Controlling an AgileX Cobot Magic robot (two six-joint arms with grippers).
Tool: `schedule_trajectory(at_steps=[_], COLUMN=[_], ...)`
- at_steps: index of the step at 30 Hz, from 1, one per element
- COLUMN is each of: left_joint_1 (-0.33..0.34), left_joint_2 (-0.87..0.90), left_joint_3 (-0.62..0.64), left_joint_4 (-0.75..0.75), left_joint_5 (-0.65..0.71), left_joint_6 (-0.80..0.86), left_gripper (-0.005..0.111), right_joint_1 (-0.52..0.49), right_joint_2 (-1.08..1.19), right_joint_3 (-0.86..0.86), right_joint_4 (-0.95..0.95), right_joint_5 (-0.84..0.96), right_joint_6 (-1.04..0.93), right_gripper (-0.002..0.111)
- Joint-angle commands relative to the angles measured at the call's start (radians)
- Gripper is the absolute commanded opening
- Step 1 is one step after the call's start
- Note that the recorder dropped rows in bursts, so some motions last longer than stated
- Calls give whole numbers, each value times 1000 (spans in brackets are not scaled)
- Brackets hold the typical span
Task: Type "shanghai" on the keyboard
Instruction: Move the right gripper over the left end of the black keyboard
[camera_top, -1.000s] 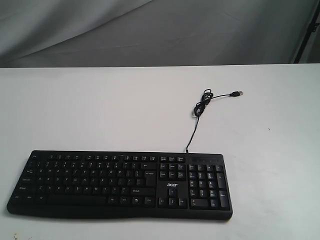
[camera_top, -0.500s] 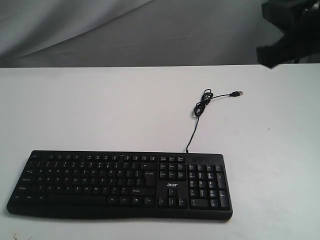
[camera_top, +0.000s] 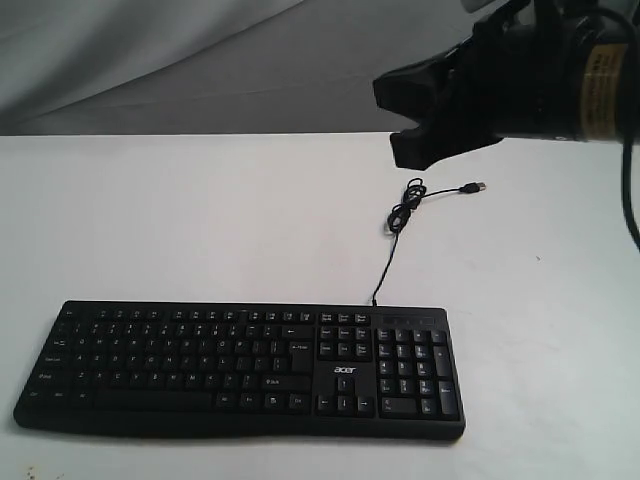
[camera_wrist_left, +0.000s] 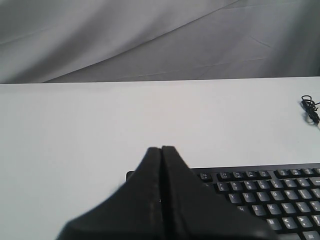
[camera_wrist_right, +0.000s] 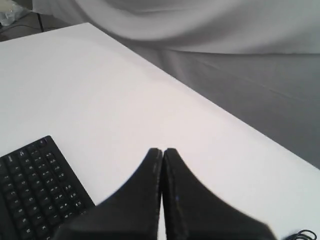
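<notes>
Right claw (camera_top: 400, 120): newly arrived in exterior view. Absent a second ago, only an edge showing at the far right corner of the worktop (camera_top: 200, 220) half a second ago, now hanging high over the far edge, right of middle, above the coiled cable (camera_top: 400, 215). Fingers (camera_wrist_right: 145, 195) pressed together tip to tip in wrist view; holding nothing, touching nothing. Left claw (camera_wrist_left: 161, 148): likewise closed and empty, out of exterior view, so clear of the keyboard (camera_top: 240, 365). Same keyboard unmoved, lying along the near edge toward the near left corner, cable trailing toward the far edge, plug (camera_top: 478, 187) loose. Judged: approach phase only, no key struck yet; closed tips taken as suited to single-key pokes; descent to the letter block outstanding, "s" first.
</notes>
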Motion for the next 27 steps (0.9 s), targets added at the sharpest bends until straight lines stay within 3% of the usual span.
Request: schedule_trajectory(at_steps=[1, 4, 10, 12, 14, 17, 19, 21, 23, 27], left_joint_1=[2, 2, 2, 2, 2, 2, 2, 2, 2, 2], left_joint_2=[-2, -2, -2, -2, -2, -2, -2, -2, -2, -2], left_joint_3=[2, 2, 2, 2, 2, 2, 2, 2, 2, 2], left_joint_4=[-5, -5, -5, -5, -5, -5, -5, -5, -5, -5], left_joint_5=[-2, -2, -2, -2, -2, -2, -2, -2, -2, -2], left_joint_6=[-7, -7, -7, -7, -7, -7, -7, -7, -7, -7], left_gripper=[0, 0, 0, 0, 0, 0, 0, 0, 0, 0], right_joint_1=[2, 23, 203, 231, 231, 229, 229, 229, 229, 229], right_joint_2=[56, 67, 58, 58, 62, 73, 85, 100, 120, 182], right_joint_3=[-10, -10, -66, -142, -227, -370, -442, -493, -521, -521], right_joint_4=[-13, -13, -12, 199, 560, 1159, 1451, 1693, 1852, 1906], right_joint_5=[22, 163, 749, 770, 765, 840, 936, 1041, 1133, 1165], right_joint_6=[-28, -142, -220, -383, -643, -1212, -1594, -1857, -2014, -2059], right_gripper=[0, 0, 0, 0, 0, 0, 0, 0, 0, 0])
